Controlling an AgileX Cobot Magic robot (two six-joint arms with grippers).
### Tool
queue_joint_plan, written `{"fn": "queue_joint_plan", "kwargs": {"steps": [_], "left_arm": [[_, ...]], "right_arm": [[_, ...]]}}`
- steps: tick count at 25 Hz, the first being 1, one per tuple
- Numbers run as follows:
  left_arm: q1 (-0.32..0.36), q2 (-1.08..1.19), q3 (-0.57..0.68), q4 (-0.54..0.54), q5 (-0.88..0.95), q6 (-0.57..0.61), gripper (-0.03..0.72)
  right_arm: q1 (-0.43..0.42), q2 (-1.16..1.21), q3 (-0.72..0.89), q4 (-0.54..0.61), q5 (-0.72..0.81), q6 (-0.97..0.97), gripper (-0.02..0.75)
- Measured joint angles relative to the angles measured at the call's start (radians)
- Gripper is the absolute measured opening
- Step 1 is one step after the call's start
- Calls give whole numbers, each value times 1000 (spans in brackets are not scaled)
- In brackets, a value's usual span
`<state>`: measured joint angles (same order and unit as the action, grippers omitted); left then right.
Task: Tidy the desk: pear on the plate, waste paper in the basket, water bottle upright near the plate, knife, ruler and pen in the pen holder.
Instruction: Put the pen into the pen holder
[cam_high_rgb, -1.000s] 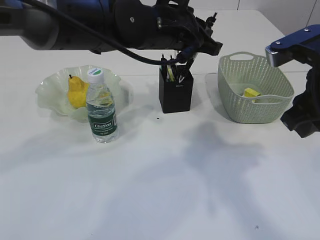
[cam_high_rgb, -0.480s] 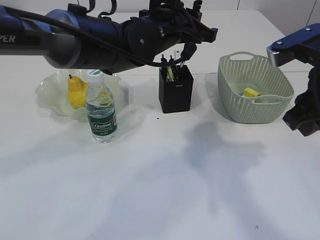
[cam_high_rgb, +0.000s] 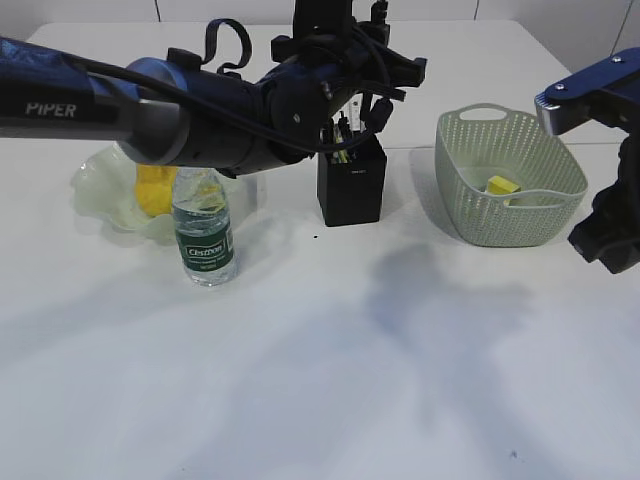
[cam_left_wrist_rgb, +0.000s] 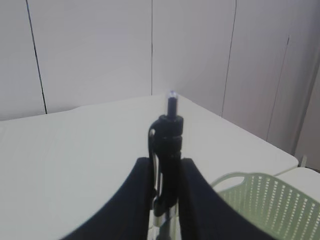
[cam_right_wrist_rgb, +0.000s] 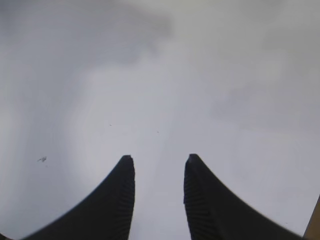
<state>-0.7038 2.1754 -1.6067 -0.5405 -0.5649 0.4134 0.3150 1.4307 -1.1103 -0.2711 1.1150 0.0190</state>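
Left gripper (cam_left_wrist_rgb: 167, 200) clamps slim black pen (cam_left_wrist_rgb: 169, 145) mid-barrel, above square black pen holder (cam_high_rgb: 351, 186). Pen probably light, stiff, slippery; hold low on barrel. Right gripper (cam_right_wrist_rgb: 159, 175) narrowly apart, empty.

White table (cam_high_rgb: 330, 400), panelled wall (cam_left_wrist_rgb: 90, 50)
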Motion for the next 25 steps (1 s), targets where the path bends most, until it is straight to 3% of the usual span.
{"fn": "queue_joint_plan", "kwargs": {"steps": [25], "left_arm": [[0,125,0,12,-139,-49,82]], "right_arm": [[0,0,0,-14,11,0,253]]}}
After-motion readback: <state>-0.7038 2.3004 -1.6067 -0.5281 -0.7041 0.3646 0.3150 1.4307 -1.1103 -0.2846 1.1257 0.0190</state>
